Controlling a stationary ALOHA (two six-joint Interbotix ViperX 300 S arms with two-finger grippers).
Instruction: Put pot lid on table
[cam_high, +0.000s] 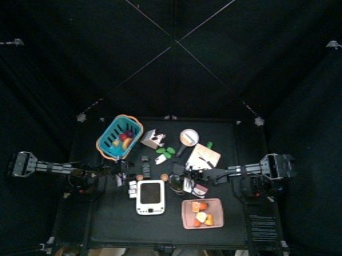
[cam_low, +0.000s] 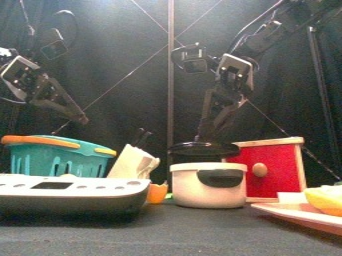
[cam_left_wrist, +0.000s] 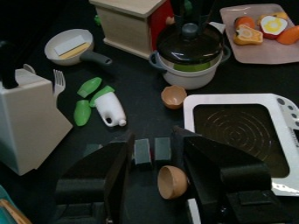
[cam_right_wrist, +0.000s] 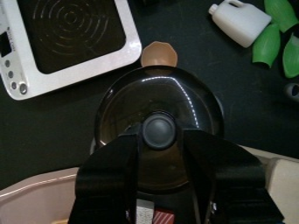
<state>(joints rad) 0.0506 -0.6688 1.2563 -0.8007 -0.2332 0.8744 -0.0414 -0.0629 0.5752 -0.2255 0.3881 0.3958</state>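
The black glass pot lid (cam_right_wrist: 176, 92) is held just above the white pot (cam_low: 207, 186) near the middle of the black table (cam_high: 114, 215). My right gripper (cam_right_wrist: 158, 144) hangs straight over the pot with its jaws closed on the lid's black knob (cam_right_wrist: 158, 131). It also shows in the front view (cam_low: 210, 135) and in the top view (cam_high: 201, 183). The lid is slightly above the pot in the front view (cam_low: 203, 152). My left gripper (cam_left_wrist: 155, 150) rests low over the table's left part, open and empty, with a small brown cup (cam_left_wrist: 173, 181) under it.
A white toy cooktop lies next to the pot. A red box (cam_low: 265, 165) and a plate of food (cam_left_wrist: 257, 26) stand beyond the pot. A white block (cam_left_wrist: 30, 114), a white bottle (cam_left_wrist: 108, 109), a pan (cam_left_wrist: 70, 42) and a teal basket (cam_high: 118, 137) stand at the left.
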